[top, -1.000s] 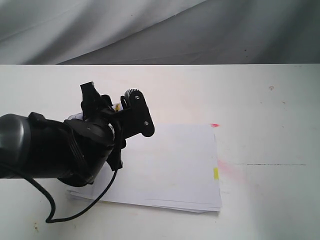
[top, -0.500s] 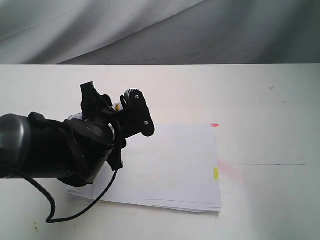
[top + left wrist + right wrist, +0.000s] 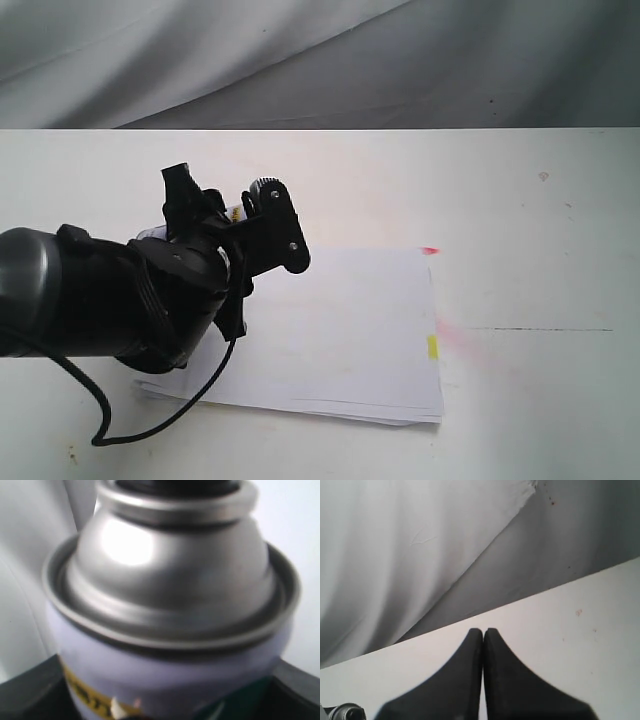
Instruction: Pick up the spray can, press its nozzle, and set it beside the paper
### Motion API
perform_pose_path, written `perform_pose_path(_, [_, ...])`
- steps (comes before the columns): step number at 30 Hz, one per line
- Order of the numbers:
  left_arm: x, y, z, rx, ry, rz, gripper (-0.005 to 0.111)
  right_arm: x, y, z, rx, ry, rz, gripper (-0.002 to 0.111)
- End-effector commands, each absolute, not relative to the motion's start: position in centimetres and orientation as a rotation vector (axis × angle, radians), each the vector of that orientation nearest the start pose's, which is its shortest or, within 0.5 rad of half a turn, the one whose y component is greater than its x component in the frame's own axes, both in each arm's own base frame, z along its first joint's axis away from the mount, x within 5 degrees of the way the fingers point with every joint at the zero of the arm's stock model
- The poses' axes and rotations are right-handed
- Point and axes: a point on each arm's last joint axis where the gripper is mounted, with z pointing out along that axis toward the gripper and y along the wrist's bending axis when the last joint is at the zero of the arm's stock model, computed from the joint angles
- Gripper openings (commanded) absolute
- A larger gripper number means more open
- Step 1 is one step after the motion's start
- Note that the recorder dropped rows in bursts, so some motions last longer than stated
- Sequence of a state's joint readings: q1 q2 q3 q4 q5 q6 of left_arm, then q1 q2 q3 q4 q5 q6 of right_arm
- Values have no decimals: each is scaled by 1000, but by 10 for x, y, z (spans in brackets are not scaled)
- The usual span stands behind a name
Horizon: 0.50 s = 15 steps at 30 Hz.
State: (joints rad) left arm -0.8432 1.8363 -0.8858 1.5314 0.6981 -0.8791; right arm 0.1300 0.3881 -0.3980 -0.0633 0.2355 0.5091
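The spray can (image 3: 170,645) fills the left wrist view, white-bodied with a yellow band and a silver domed top (image 3: 170,565). Only the black base of the nozzle (image 3: 175,484) shows at the frame edge. My left gripper (image 3: 165,702) is shut on the can's body, its dark fingers (image 3: 30,692) at both sides. In the exterior view the left gripper (image 3: 228,215) is raised over the paper's left end, and only a sliver of the can (image 3: 236,213) shows between its fingers. The paper (image 3: 345,330) lies flat on the table. My right gripper (image 3: 483,630) is shut on nothing, above the table.
The white table (image 3: 520,200) runs to a grey cloth backdrop (image 3: 300,60). Yellow (image 3: 431,347) and pink (image 3: 430,250) tabs mark the paper's right edge, with a faint pink smear (image 3: 462,340) beside them. The left arm's black cable (image 3: 150,420) hangs over the paper's near-left corner.
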Motion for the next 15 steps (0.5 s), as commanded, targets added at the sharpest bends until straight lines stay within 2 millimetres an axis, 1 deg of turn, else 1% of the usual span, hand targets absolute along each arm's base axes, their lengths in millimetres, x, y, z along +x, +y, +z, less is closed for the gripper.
perform_pose_path(1, [266,-211,163,1320,1862,776,0,114,13,355,159,1783,288,0])
perform_pose_path(3, [266,-211,163,1320,1862,776,0,130,17,380,80,1829,243,0])
perform_pose_path(5, [266,-211,163,1320,1862,776,0,154,24,400,-37,1888,216,0])
perform_pose_path(8, [266,-211,163,1320,1862,776,0,196,40,415,-225,1966,251,0])
perform_pose_path(10, [266,-211,163,1320,1862,776,0,222,54,417,-394,1994,301,0])
perform_pose_path(11, [266,-211,163,1320,1862,776,0,235,61,415,-476,2014,354,0])
perform_pose_path(12, [266,-211,163,1320,1862,776,0,245,69,414,-539,2027,423,0])
perform_pose_path(14, [266,-211,163,1320,1862,776,0,270,83,401,-676,2070,556,0])
perform_pose_path(15, [266,-211,163,1320,1862,776,0,282,88,391,-715,2097,612,0])
